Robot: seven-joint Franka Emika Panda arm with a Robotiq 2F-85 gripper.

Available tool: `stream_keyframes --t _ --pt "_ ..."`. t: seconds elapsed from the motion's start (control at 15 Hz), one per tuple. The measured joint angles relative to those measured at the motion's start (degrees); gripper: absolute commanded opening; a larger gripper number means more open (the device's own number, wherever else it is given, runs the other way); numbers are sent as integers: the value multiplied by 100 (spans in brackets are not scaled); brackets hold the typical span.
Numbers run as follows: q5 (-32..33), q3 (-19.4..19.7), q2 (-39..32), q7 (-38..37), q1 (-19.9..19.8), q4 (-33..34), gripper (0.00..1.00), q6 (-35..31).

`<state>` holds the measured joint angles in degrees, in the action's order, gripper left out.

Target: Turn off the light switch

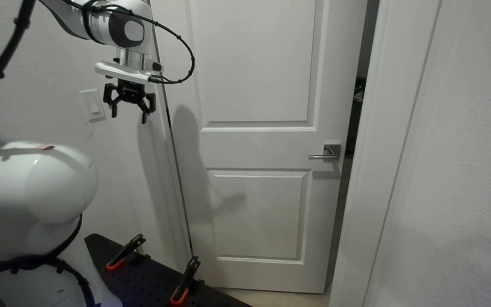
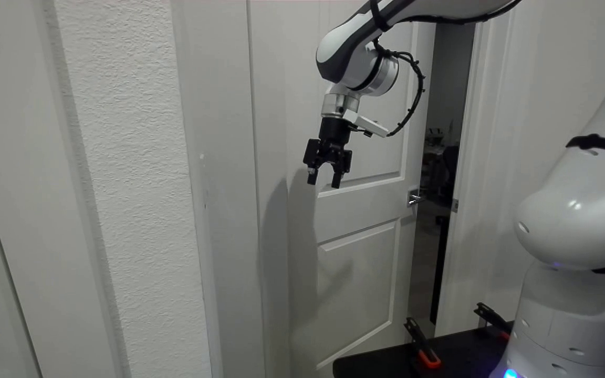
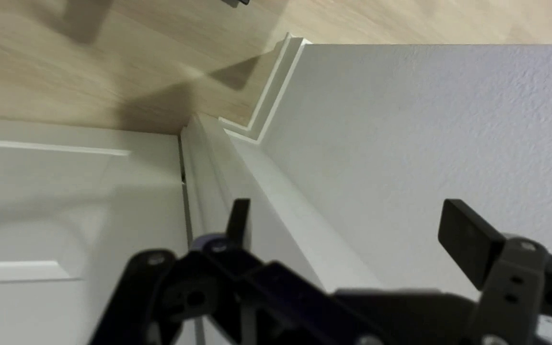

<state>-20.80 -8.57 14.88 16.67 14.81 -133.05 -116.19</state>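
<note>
Claw (image 1: 129, 117) — wide, gripping nothing — pointing downward near the switch (image 1: 93, 105), apart from it, presumably placed there to press it off.

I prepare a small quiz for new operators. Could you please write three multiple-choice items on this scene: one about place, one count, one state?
1. Where is the small white rectangular light switch?
A) On the white wall beside the white panelled door
B) On that door
C) On the pale floor

2. How many black clamps with orange-red parts show?
A) One
B) Four
C) Two

3. What state is the black two-fingered gripper in?
A) Shut, empty
B) Open
C) Shut on the silver metal handle

1 A: an exterior view shows it there.
2 C: both exterior views show two.
3 B: the wrist view shows its fingers wide apart.
</note>
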Motion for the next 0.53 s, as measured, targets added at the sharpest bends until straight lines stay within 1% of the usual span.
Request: stream_keyframes --t 0.13,0.33,0.53 --pt "-123 -90 75 130 164 -4 100 -94" --pt "-247 -277 306 134 422 -43 100 -281" --pt "-367 -419 525 138 674 -162 100 -864"
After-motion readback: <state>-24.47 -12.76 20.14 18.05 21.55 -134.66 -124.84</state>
